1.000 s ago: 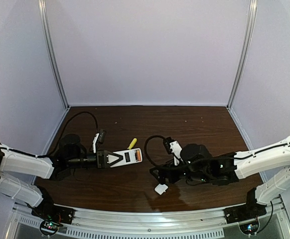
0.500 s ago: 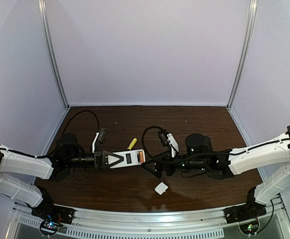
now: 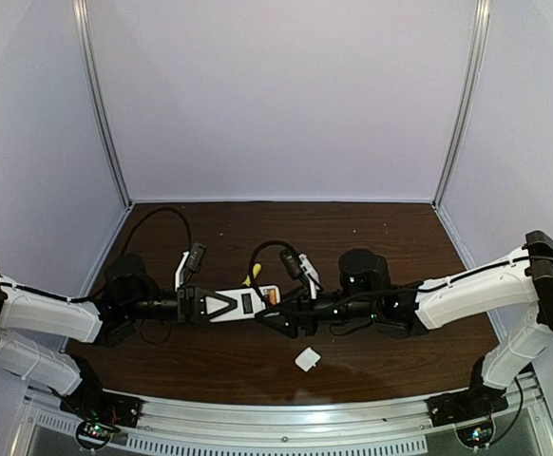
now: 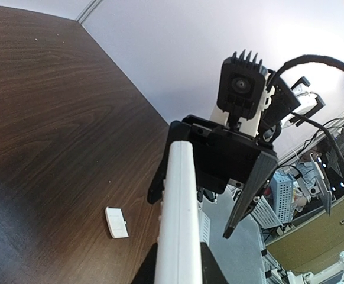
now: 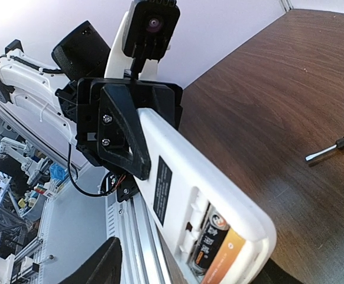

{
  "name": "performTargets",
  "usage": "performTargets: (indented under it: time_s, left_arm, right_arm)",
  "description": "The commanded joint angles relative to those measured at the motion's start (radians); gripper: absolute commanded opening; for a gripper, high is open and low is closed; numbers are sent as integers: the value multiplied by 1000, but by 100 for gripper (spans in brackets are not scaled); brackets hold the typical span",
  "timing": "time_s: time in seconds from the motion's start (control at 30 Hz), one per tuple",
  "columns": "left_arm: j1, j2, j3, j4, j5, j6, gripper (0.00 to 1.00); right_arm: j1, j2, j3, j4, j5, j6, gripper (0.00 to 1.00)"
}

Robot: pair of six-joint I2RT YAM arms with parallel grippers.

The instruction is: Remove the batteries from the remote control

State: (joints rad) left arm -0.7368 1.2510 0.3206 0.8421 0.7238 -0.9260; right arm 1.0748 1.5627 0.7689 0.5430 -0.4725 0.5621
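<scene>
The remote control [image 3: 241,302] is held level above the table, white back up, with my left gripper [image 3: 215,304] shut on its left half. From the left wrist it shows edge-on as a white bar [image 4: 178,201] between my left gripper's jaws [image 4: 178,260]. Its battery bay is uncovered, and a black-and-orange battery [image 5: 210,239] lies inside it. My right gripper [image 3: 281,318] straddles the remote's right end. The right gripper [image 5: 190,260] is open, with one finger [image 5: 98,266] well clear of the remote's edge.
A small white square cover [image 3: 307,359] lies on the brown table near the front edge, and shows again [image 4: 116,222] from the left wrist. A yellow-handled screwdriver [image 5: 337,145] lies behind the remote. Purple walls enclose the table.
My right gripper has risen from beside the white cover and moved left to the remote's end, its jaws now narrower. The left gripper and remote have hardly moved.
</scene>
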Motion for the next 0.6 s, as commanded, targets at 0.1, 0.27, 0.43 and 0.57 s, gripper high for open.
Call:
performTargets:
  time_s: [0.1,0.27,0.43,0.57]
  left_arm:
    - [-6,1,-5,51,10,-1,0]
    - [-6,41,4,61,19,-2,0]
    - [-6,61,6,81,29,-5,0]
    - [-6,67,6,85,31,-8,0]
  right_arm:
    - [-8,-3,20,-1,11,3,63]
    - [-9,14,27,-7,22,21,46]
    - [-9,26,29,16,-6,29,38]
    - [-9,34,28,45,-37,40,39]
